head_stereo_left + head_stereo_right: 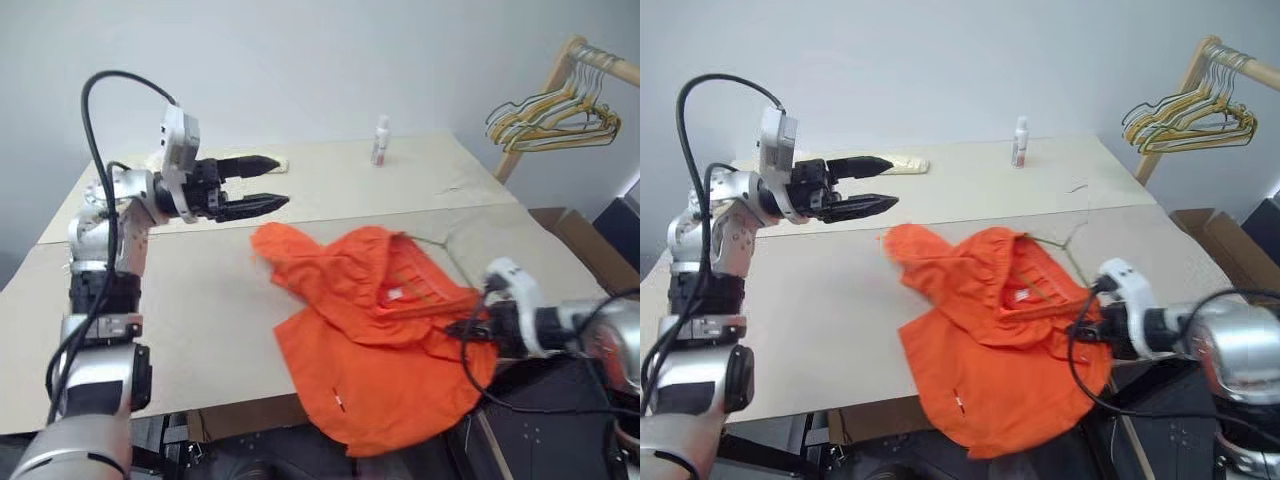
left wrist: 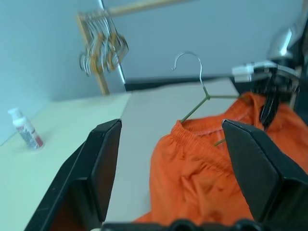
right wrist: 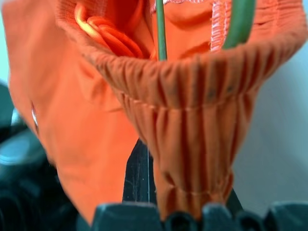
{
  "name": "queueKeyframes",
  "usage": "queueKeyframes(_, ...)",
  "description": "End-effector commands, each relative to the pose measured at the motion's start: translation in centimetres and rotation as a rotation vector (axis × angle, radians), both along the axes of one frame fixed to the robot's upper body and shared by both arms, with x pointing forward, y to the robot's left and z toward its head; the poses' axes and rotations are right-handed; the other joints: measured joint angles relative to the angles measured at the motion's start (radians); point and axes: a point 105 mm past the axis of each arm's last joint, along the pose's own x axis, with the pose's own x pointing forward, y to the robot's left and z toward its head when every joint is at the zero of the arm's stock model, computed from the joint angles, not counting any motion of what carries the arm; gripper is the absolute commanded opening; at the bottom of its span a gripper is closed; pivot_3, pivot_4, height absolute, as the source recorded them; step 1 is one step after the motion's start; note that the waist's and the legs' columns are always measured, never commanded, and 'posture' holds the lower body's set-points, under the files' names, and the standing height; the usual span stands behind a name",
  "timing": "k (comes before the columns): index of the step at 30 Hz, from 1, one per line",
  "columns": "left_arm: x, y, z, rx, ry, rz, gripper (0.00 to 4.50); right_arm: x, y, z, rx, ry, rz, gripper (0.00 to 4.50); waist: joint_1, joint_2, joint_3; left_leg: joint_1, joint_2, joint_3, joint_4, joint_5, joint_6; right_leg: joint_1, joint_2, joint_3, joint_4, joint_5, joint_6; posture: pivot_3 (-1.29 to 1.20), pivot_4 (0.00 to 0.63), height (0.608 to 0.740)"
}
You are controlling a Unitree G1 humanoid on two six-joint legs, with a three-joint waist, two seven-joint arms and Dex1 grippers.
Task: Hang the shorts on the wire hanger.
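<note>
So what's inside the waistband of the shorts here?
The wire hanger: its green arms run into the shorts, hook outside. Its lower bar is covered by cloth. The right gripper pinches the waistband.

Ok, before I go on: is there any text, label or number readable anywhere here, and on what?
None can be read.
Small bottle at the far edge of the table: a red-and-white label, print too small to read.
Shorts: a small white tag inside the waistband, too blurred to read.
Wire hanger: no markings seen.
</note>
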Motion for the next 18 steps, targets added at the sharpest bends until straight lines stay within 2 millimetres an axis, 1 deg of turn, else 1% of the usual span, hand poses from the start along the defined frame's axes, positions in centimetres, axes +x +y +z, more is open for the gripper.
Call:
queueKeyframes(1,-1.2,-1.0,2.7,-0.104,-0.056,0.007,3.62,-0.9,-1.7,1.7,-0.010,-0.104,-0.103,0.00,0.003,0.000,0.000,0.003,0.000,0.000,-0.001,0.000,0.000,0.003,0.000,0.000,-0.007,0.000,0.000,-0.26,0.026,0.740)
queueKeyframes(2,-1.2,-1.3,2.9,-0.128,-0.057,0.010,3.62,-1.1,-2.2,1.8,-0.012,-0.122,-0.140,0.00,0.002,0.000,0.000,0.006,0.000,0.000,-0.003,-0.001,0.001,0.006,0.000,0.000,-0.009,0.000,0.000,-0.27,0.026,0.740)
queueKeyframes(6,-1.6,-2.0,3.5,-0.167,-0.043,-0.006,3.62,-1.6,-3.8,2.0,-0.033,-0.159,-0.243,0.00,-0.006,0.000,0.000,0.008,-0.001,0.002,-0.005,-0.001,0.001,0.007,0.000,0.002,-0.009,0.000,0.000,-0.28,0.026,0.740)
queueKeyframes(8,-2.0,-2.2,3.6,-0.171,-0.033,-0.037,3.62,-1.9,-5.3,2.1,-0.050,-0.178,-0.334,0.00,-0.013,0.000,0.000,0.008,-0.001,0.002,-0.006,-0.001,0.000,0.006,0.000,0.003,-0.009,0.000,0.000,-0.29,0.025,0.740)
queueKeyframes(9,-2.1,-2.2,3.7,-0.172,-0.030,-0.045,3.62,-2.0,-5.8,2.2,-0.055,-0.183,-0.361,0.00,-0.017,0.000,0.000,0.008,-0.001,0.002,-0.006,-0.001,0.000,0.006,0.000,0.003,-0.010,0.000,0.000,-0.29,0.025,0.740)
queueKeyframes(10,-2.2,-2.3,3.9,-0.187,-0.017,-0.058,3.62,-1.8,-7.0,2.4,-0.068,-0.202,-0.442,0.00,-0.020,0.000,0.000,0.008,-0.002,0.002,-0.006,-0.001,0.001,0.006,0.000,0.003,-0.010,0.000,0.000,-0.29,0.025,0.740)
queueKeyframes(13,-2.7,-2.6,4.1,-0.218,0.007,-0.089,3.62,-1.5,-9.7,2.6,-0.104,-0.230,-0.621,0.00,-0.030,0.000,0.000,0.008,-0.002,0.002,-0.006,-0.001,0.001,0.006,0.000,0.003,-0.010,0.000,0.000,-0.30,0.026,0.740)
queueKeyframes(18,-3.3,-3.0,4.4,-0.254,0.033,-0.117,3.62,-1.1,-12.8,2.6,-0.147,-0.238,-0.847,0.00,-0.048,0.000,0.000,0.008,-0.002,0.002,-0.007,-0.001,0.001,0.006,0.000,0.004,-0.010,0.000,0.000,-0.32,0.026,0.740)
